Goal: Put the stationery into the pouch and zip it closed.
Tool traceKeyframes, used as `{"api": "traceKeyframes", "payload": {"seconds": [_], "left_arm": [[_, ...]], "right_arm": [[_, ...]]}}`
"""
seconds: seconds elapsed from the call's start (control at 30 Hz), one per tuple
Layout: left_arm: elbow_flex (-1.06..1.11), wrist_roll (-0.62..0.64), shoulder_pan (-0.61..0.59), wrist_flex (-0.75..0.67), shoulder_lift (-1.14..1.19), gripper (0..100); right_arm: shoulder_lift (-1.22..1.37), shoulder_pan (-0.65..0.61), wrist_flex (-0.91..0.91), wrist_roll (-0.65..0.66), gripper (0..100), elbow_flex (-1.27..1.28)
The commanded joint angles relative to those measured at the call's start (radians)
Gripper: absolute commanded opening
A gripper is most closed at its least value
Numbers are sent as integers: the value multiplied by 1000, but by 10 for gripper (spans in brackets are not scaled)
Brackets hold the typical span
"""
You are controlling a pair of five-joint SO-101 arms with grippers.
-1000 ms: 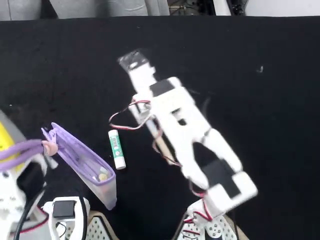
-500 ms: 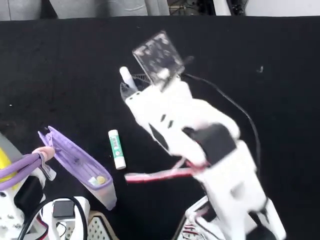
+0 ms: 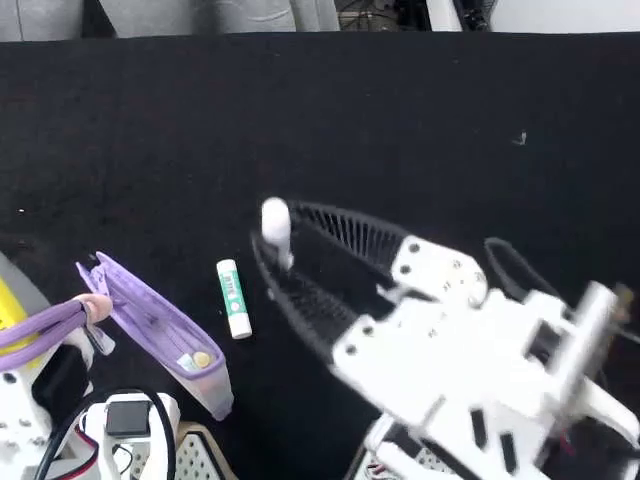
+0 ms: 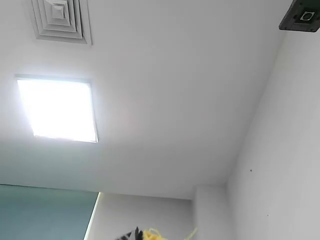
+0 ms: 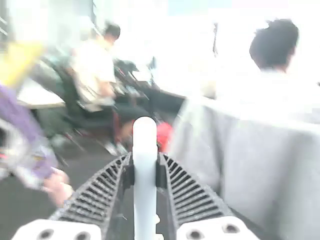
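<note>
A purple pouch (image 3: 160, 325) lies open at the table's front left, with a yellow-tipped item (image 3: 200, 358) inside it. My left gripper (image 3: 95, 303) is shut, high above the table and away from the pouch. Just right of the pouch, a white glue stick with a green label (image 3: 234, 298) lies on the black table (image 3: 450, 120). My right gripper (image 3: 272, 232) hangs above the table's middle, its black ribbed fingers (image 5: 107, 192) shut on a white pen (image 3: 275, 220). The right wrist view has the pen (image 5: 144, 165) upright in the right gripper (image 5: 145, 157), with the pouch (image 5: 20, 130) off to one side.
The white right arm (image 3: 470, 360) covers the table's front right. The left arm's base (image 3: 130, 420) stands at the front edge beside the pouch. The left wrist view looks up at a ceiling light (image 4: 57, 110).
My right arm has swung back and up from the far middle of the table, carrying the white pen nearer the glue stick. The pouch has shifted slightly.
</note>
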Motion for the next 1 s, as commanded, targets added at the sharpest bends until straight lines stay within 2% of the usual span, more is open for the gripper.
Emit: {"api": "traceKeyframes", "payload": {"seconds": [0.0,0.43,0.97], "left_arm": [[4,3,5,-8,3,29],[4,2,5,-9,3,30],[5,2,5,-9,3,30]], "right_arm": [[-58,-120,-103,6,11,45],[-159,-295,-379,6,11,325],[-165,-370,-419,6,11,346]]}}
